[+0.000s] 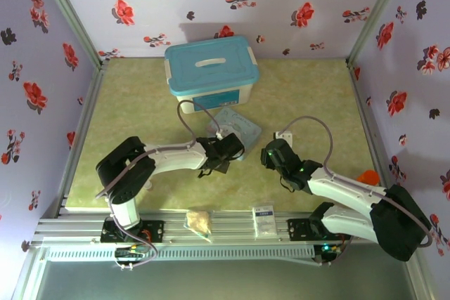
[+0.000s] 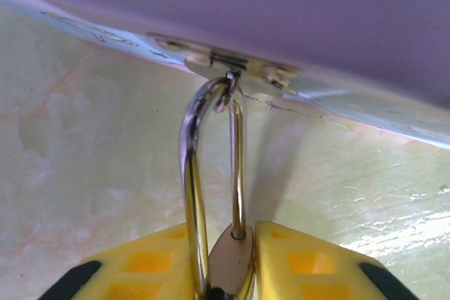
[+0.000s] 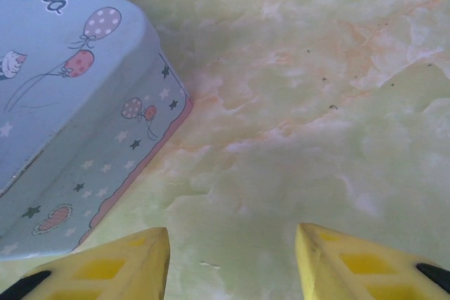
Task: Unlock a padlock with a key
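The left pincer is clamped on a small brass-gold rectangular padlock at the pale green surface's middle. Its silver shackle points straight ahead into a light-blue cartoon tin's hasp. The right pincer, jaws apart, hovers alongside.

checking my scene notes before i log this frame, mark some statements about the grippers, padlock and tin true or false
1. The left gripper is shut on the padlock. True.
2. The right gripper is clamped on an object. False: its fingers stand open with bare table between them.
3. The padlock's shackle passes through a small ring at the edge of the cartoon tin. True.
4. In the right wrist view the cartoon tin lies right of the fingers. False: it lies to the left.
5. The teal box has its lid off. False: the lid is on.
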Controlling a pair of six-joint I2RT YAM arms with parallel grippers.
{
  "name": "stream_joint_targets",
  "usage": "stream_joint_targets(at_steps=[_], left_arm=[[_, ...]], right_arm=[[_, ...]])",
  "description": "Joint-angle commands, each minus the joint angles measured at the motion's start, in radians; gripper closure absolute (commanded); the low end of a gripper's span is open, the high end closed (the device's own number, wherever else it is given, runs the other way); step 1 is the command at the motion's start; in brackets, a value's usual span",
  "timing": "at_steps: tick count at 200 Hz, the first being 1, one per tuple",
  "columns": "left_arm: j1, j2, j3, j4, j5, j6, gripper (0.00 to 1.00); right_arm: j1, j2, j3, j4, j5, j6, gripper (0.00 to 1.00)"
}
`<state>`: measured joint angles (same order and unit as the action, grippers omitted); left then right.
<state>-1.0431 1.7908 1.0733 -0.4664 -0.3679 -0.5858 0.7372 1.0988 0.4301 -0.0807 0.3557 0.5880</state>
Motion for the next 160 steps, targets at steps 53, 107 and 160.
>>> stream_joint_targets(at_steps=[53,107,160], left_arm=[[-0.07,0.019,0.049,-0.088,-0.064,-0.02,0.7],[-0.09,0.012,0.063,-0.123,-0.107,-0.029,0.8],[-0.092,0.066,0.095,-0.202,-0.159,-0.028,0.77]], right_arm=[[-0.009,0.029,-0.017,0.016,0.006,0.017,0.5],[-0.009,0.035,-0.023,0.024,0.006,0.022,0.49],[-0.009,0.03,-0.026,0.017,0.008,0.022,0.49]])
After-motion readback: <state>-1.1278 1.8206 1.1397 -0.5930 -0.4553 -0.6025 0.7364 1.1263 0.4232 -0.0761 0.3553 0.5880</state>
